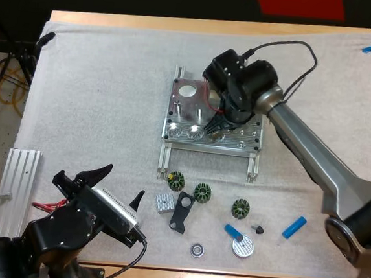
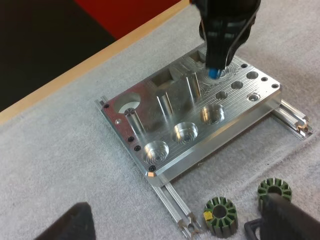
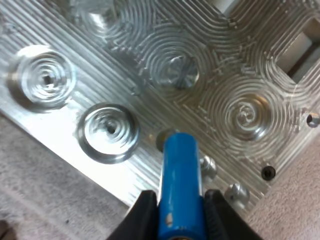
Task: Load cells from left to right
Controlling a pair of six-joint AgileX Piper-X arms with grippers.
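Note:
The metal fixture [image 1: 187,106] lies mid-mat with a row of round recesses along its near edge. My right gripper [image 1: 220,125] hovers over that row, shut on a blue cylinder [image 3: 179,175] whose tip points at a small hole beside a round recess [image 3: 107,131] of the fixture [image 3: 215,112]. From the left wrist view the blue tip [image 2: 214,73] is just above the fixture's [image 2: 165,130] top face. My left gripper [image 1: 119,186] stands open near the mat's front left, nothing between its fingers [image 2: 287,217]. Two more blue cylinders [image 1: 294,227] [image 1: 232,231] lie at the front right.
Three green-wound stators [image 1: 177,180] [image 1: 202,192] [image 1: 241,208], a black bracket [image 1: 180,211], a small finned block [image 1: 164,202], a silver disc [image 1: 243,247] and a small bearing [image 1: 196,249] lie in front of the fixture. An aluminium rail [image 1: 15,192] sits at the left edge.

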